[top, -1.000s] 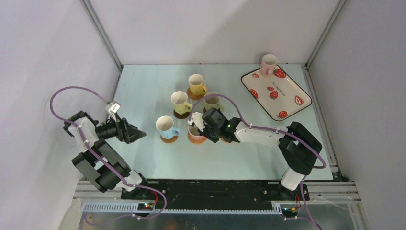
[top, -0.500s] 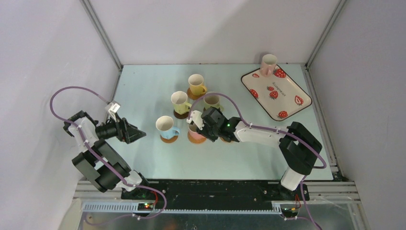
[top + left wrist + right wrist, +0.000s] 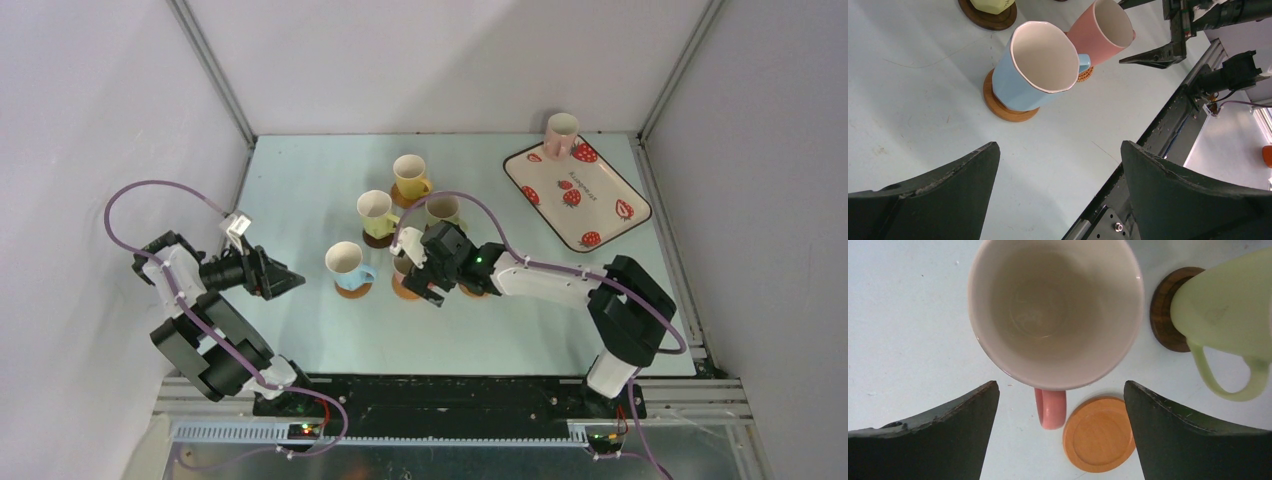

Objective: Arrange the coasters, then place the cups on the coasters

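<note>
My right gripper (image 3: 1060, 384) is open and hovers over an upright pink cup (image 3: 1055, 310), one finger on each side of its handle without touching it. In the left wrist view this pink cup (image 3: 1103, 30) stands on an orange coaster (image 3: 1084, 75). A bare orange coaster (image 3: 1099, 434) lies beside the handle. A pale green cup (image 3: 1228, 310) stands on a dark brown coaster (image 3: 1165, 310). The blue cup (image 3: 1038, 65) rests on a tan coaster (image 3: 1003, 105). The left gripper (image 3: 290, 281) is open and holds nothing, left of the blue cup (image 3: 345, 262).
A yellow cup (image 3: 410, 176) and another pale green cup (image 3: 376, 213) stand on coasters behind the group. The strawberry tray (image 3: 600, 205) lies at the back right with a second pink cup (image 3: 560, 133) on its far corner. Frame posts rise at the back corners.
The right gripper has opened and let go of the pink cup, which now stands on its own. The left arm has not moved.
</note>
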Tool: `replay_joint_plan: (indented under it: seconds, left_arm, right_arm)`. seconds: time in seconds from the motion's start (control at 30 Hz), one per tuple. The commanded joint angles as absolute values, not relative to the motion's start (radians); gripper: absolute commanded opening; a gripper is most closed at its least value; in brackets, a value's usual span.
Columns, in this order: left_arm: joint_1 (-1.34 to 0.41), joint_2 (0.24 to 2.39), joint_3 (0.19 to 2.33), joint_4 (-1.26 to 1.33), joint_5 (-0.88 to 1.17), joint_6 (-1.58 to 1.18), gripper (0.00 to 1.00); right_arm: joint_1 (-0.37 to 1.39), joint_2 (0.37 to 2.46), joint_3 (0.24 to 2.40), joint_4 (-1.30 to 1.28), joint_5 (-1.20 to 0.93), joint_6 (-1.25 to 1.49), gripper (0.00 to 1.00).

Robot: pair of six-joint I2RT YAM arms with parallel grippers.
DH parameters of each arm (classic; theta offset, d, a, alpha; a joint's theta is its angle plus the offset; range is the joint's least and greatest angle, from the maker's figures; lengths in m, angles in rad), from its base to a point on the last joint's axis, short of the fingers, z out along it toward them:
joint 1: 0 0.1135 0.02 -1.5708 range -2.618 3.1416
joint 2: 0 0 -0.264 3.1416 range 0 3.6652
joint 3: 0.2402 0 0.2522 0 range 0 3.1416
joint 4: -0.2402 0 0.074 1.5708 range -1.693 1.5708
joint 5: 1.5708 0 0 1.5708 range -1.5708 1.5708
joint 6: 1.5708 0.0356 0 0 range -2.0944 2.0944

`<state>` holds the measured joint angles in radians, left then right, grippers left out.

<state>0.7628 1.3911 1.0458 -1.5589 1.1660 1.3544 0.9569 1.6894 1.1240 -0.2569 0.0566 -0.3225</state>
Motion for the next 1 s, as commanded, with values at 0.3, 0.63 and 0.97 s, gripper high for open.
replay_joint_plan:
  seconds: [0.3,0.63,0.97]
  left_arm:
    - [0.776,1.358,1.071,-1.606,1.197,1.378,0.98]
    - [0.775,1.358,1.072,-1.605,1.199,1.378,0.98]
    - [0.775,1.344,1.07,-1.606,1.199,1.377,0.98]
  right_arm:
    - [0.789,1.432,1.152,-0.257,-0.073,-0.27,0.99]
    - [0.515,1.337,1.111,-0.163,0.074,-0.166,1.0]
    - [0.34,1.501,1.113,-0.072,0.423,-0.114,0.99]
